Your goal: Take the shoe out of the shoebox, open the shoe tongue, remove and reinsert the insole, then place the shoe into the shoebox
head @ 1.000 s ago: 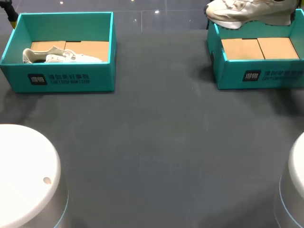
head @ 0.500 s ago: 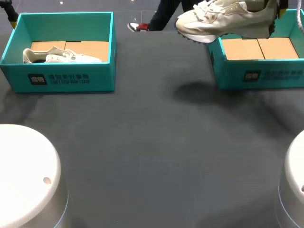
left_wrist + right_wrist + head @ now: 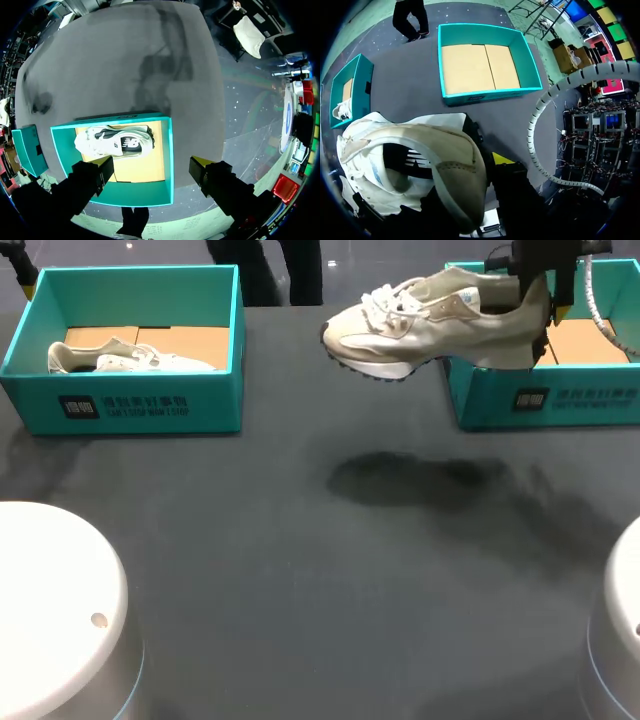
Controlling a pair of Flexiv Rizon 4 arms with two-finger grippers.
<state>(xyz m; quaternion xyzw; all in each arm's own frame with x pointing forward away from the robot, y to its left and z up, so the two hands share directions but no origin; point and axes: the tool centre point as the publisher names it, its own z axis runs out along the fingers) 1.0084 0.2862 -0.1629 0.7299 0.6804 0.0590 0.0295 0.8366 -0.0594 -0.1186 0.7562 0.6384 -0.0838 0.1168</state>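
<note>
Above bare table [image 3: 300, 570], just left of right box [image 3: 500, 390]: shoe [image 3: 430, 325] held in air, sole down, roughly level, toe toward left box [image 3: 130, 405]. Right gripper [image 3: 543, 310] clamped on heel, fingers narrow, one each side of heel wall. Right wrist view agrees: heel collar fills the space between fingers. Shadow on table below, so well clear of surface.

Step judged: first one, taking shoe out of box. Out, not yet set down. Tongue and insole look untouched. Next move calls for lowering onto open table between boxes, sole flat, gentle enough not to tip. Then release heel and regrip for tongue. Heel-only hold, so toe could droop or swing.

Containers:
- Right box: empty, brown cardboard floor only.
- Left box: second shoe [image 3: 130, 360] on its side, toward left end.

Left gripper [image 3: 152, 167] over left box, fingers wide apart, holding nothing, second shoe ahead and apart.
</note>
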